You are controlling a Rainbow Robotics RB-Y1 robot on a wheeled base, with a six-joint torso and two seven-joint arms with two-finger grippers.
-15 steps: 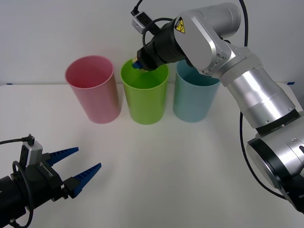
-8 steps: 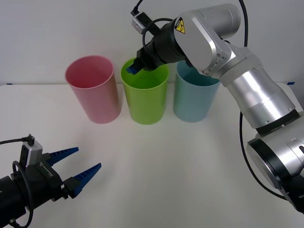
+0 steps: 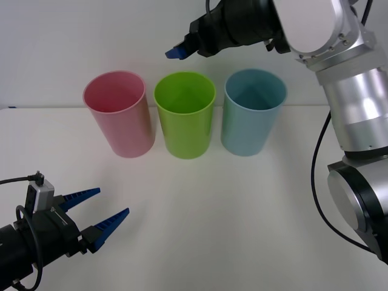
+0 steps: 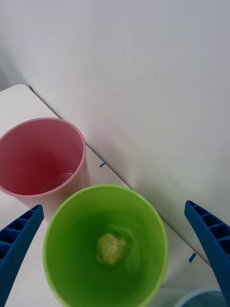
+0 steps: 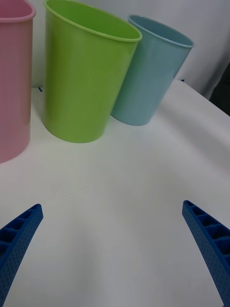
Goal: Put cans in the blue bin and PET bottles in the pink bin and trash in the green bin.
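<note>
- A plain white table (image 3: 200,206) carries three cup-shaped bins in a row along its far edge, backed by a bare pale wall (image 3: 73,42).
- From the robot's left to its right stand the pink bin (image 3: 118,115), the green bin (image 3: 185,115) and the blue bin (image 3: 251,112) — all upright, close beside one another.
- The right gripper (image 3: 179,51) hangs in the air above the green bin, clear of its rim; the right wrist view shows its blue ribbed fingers (image 4: 19,240) spread wide, holding nothing.
- That same wrist view looks straight down into the green bin, where the trash (image 4: 111,248) — a pale yellowish wad — lies on the bottom; the front view sees the bin from the side and does not reach its floor.
- The left gripper (image 3: 100,221) hangs in the air near the table's near left corner, well apart from the bins, its fingers (image 5: 19,235) splayed apart and empty.
- The left wrist view takes in the bins from the side, showing their tapering walls.
</note>
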